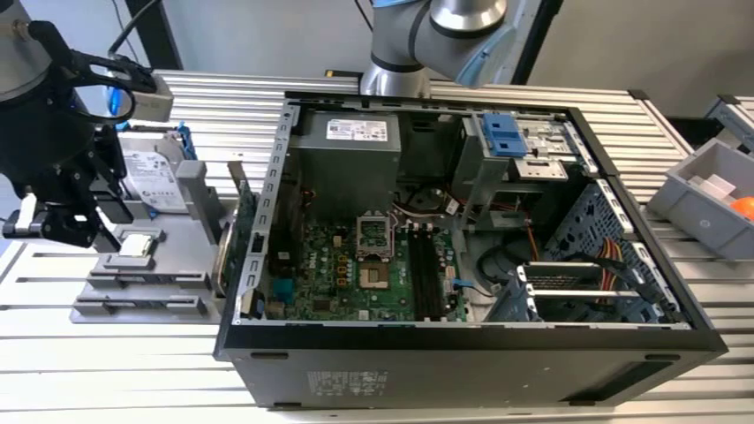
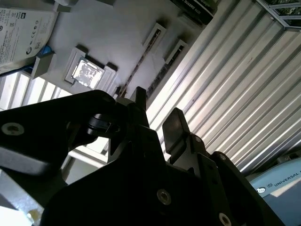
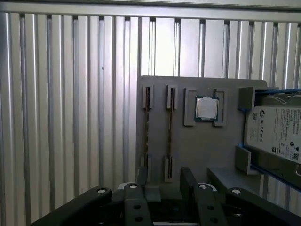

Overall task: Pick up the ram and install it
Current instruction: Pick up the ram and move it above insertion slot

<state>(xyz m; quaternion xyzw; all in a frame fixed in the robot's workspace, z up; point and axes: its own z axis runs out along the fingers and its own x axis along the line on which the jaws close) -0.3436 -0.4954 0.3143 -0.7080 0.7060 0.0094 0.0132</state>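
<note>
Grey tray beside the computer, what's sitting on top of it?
Two thin memory sticks standing on edge, a square chip, and a hard drive in a blue frame. The claw hides one end of the tray in the first wrist view, so that part can't be seen.

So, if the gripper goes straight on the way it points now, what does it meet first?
Most likely the ram stick standing on edge in the grey holder: in the first wrist view it lines up between the fingers of the open gripper. Depth is unclear.
</note>
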